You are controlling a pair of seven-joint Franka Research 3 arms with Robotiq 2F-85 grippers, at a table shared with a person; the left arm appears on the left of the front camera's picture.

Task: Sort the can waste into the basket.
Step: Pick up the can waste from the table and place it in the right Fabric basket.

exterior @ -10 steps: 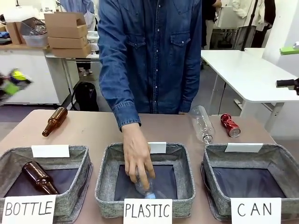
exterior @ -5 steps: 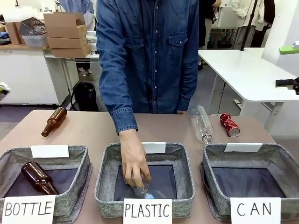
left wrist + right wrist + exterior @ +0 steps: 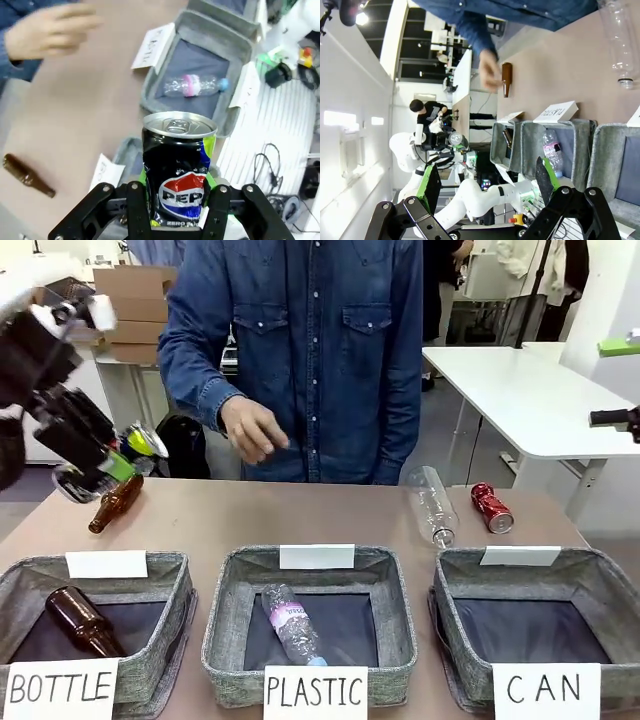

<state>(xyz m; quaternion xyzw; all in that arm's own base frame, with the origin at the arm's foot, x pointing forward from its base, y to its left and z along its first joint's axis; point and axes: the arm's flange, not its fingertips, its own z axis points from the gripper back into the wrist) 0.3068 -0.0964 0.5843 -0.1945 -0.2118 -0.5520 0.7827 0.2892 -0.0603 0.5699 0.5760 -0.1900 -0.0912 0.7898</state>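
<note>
The left pincer (image 3: pixel 177 192) is clenched on the dark can (image 3: pixel 176 160), held high over the tan table (image 3: pixel 200 515). This looks like the carry step. The CAN basket (image 3: pixel 600 585) sits well apart from that pincer, past two other baskets, so the next move calls for a long sweep across, then a drop. The red can (image 3: pixel 492 508) lies farther off, behind that basket. The right pincer (image 3: pixel 487 185) hangs released. The room is a busy lab with white desks and boxes.

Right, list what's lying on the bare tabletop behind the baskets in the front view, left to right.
brown glass bottle → clear plastic bottle → red can
</note>
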